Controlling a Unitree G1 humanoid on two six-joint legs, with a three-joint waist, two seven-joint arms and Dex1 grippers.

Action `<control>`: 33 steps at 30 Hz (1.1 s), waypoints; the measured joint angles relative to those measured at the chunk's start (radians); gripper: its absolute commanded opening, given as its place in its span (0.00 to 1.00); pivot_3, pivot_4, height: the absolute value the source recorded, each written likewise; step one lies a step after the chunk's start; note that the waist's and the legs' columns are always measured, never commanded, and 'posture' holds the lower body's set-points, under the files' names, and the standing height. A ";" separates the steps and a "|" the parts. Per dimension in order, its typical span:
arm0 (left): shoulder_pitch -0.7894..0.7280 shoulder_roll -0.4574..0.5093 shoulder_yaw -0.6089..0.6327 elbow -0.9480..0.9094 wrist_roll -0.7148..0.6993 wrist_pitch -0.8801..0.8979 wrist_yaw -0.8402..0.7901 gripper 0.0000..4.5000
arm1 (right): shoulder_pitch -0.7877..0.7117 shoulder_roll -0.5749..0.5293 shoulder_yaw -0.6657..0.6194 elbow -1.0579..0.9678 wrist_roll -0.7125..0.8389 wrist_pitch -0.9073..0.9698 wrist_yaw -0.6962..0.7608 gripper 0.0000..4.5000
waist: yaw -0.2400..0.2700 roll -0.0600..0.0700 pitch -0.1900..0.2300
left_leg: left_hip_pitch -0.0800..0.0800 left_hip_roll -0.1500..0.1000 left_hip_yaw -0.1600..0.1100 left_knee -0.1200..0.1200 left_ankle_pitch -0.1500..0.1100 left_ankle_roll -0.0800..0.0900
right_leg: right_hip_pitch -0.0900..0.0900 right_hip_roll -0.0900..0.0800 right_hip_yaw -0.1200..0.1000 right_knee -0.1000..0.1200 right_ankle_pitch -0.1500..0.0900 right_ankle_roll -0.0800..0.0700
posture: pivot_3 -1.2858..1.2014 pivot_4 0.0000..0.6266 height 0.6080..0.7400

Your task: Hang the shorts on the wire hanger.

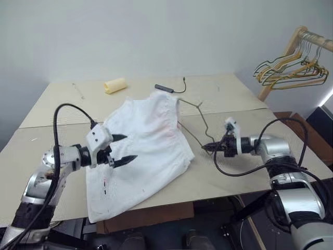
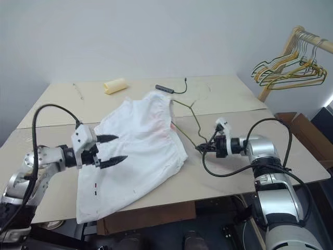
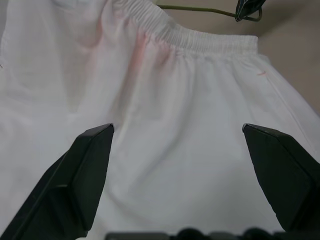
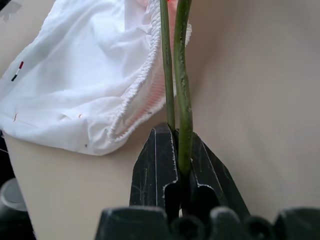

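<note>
The white shorts (image 1: 148,148) lie spread across the middle of the table, their gathered waistband (image 3: 200,42) turned toward my right arm. A faint pink smudge marks the fabric. My left gripper (image 1: 130,147) hovers open just above the shorts, with nothing between its fingers (image 3: 92,165). The wire hanger (image 1: 200,122), thin and olive-green, runs from the shorts' far corner to my right gripper (image 1: 209,147), which is shut on the wire (image 4: 182,75) just past the waistband. Part of the hanger seems to pass under the fabric edge.
A pale yellow roll (image 1: 115,85) and a small black device with a cable (image 1: 164,88) lie at the back of the table (image 1: 234,99). To the far right, a wooden rack holds a bunch of yellowish and green hangers (image 1: 291,67). A cardboard box (image 2: 307,135) stands beside the table.
</note>
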 measured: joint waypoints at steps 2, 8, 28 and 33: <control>-0.089 -0.013 0.017 0.031 -0.008 0.000 0.012 1.00 | 0.005 -0.002 0.033 -0.095 -0.014 -0.031 -0.015 0.00 | -0.002 0.000 0.000 | 0.000 0.000 0.000 0.000 0.000 0.000 | 0.000 0.000 0.000 0.000 0.000 0.000 | 0.53 0.00 1.00; -0.304 0.013 0.096 0.109 -0.091 -0.001 -0.042 1.00 | -0.003 -0.006 0.144 -0.226 -0.080 -0.052 -0.023 0.00 | -0.017 0.000 0.000 | -0.001 0.000 0.000 0.000 0.000 0.000 | 0.000 0.000 0.000 -0.002 0.001 -0.001 | 0.54 0.00 1.00; -0.697 0.202 -0.244 0.713 0.079 -0.229 -0.649 1.00 | -0.146 0.071 0.298 -0.259 -0.119 -0.049 0.044 0.00 | -0.013 0.000 0.000 | -0.007 0.000 0.000 0.002 0.000 0.001 | -0.004 0.000 -0.001 -0.001 0.000 0.000 | 0.54 0.00 1.00; -0.701 0.206 -0.378 0.742 0.057 -0.247 -0.651 0.80 | -0.148 0.073 0.302 -0.273 -0.119 -0.041 0.043 0.00 | -0.015 0.000 0.000 | -0.010 0.000 -0.001 0.003 0.000 0.001 | -0.007 0.000 -0.001 0.000 0.000 0.000 | 0.54 0.00 1.00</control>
